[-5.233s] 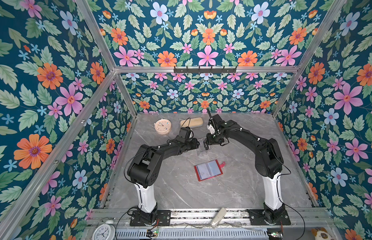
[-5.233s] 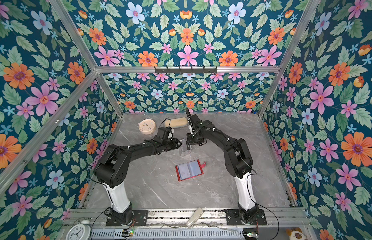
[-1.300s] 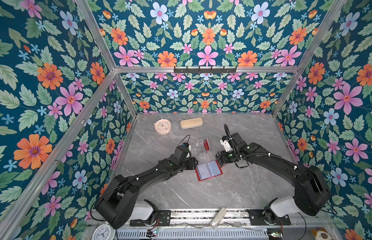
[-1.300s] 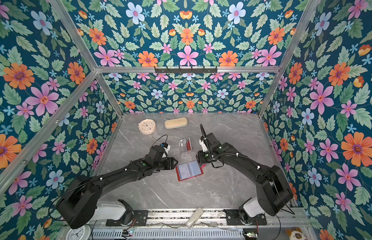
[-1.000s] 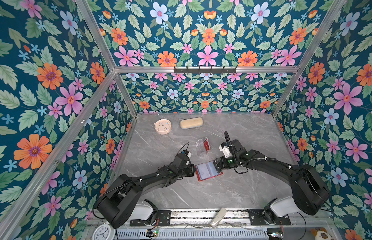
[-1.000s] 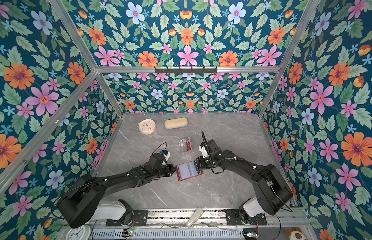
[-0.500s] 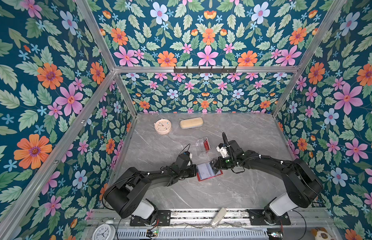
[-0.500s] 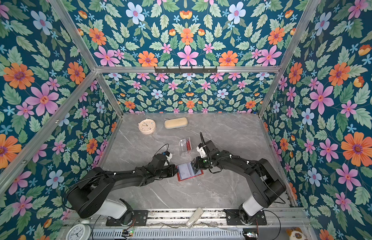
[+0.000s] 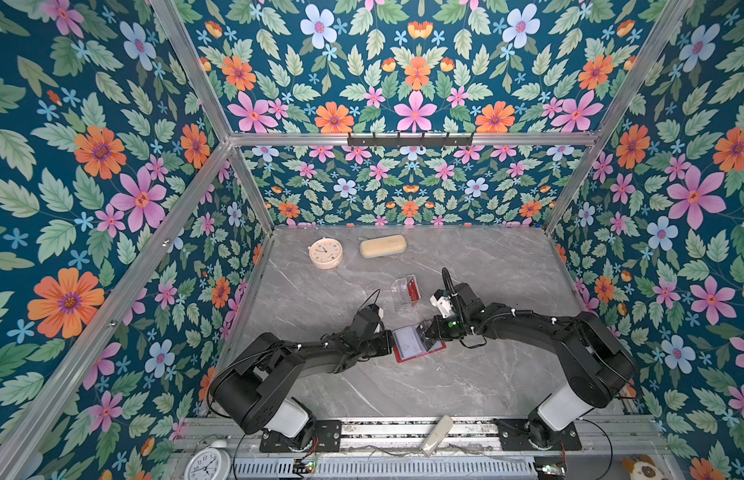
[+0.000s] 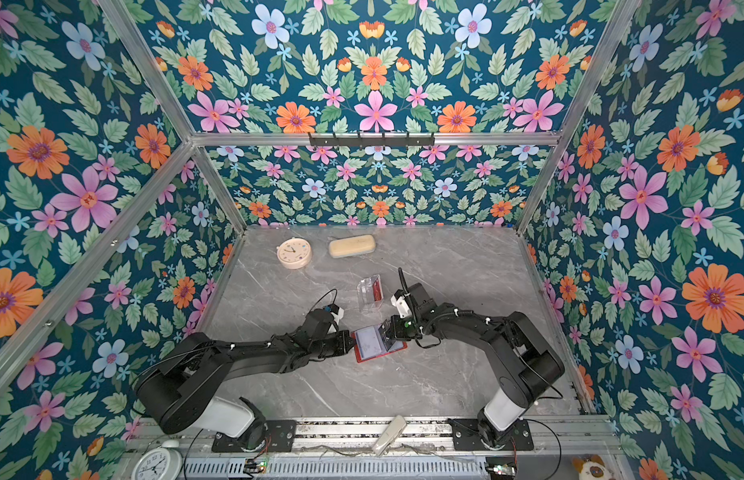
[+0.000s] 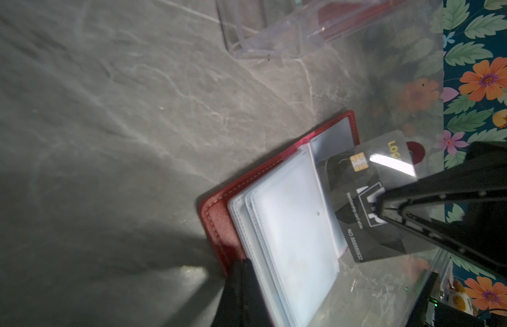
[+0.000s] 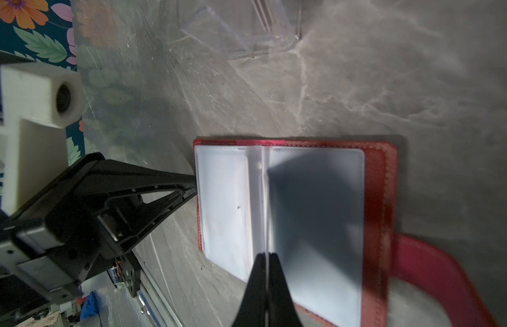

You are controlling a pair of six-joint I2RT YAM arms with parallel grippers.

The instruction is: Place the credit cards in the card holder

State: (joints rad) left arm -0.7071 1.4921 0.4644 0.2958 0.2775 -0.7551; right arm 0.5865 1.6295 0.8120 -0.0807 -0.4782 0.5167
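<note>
Card (image 11: 360, 172) pinched in R tool (image 11: 379, 208), at holder (image 11: 289, 220).

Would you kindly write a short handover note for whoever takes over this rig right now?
Left gripper: shut, tip against the edge of the open card holder.
Right gripper: shut on the dark card, held on edge over the holder's sleeves.
Red card: in the clear stand behind the holder.
Done: nothing; the sleeves look empty.
Left: slide the dark card into a sleeve, then fetch the red card.
</note>
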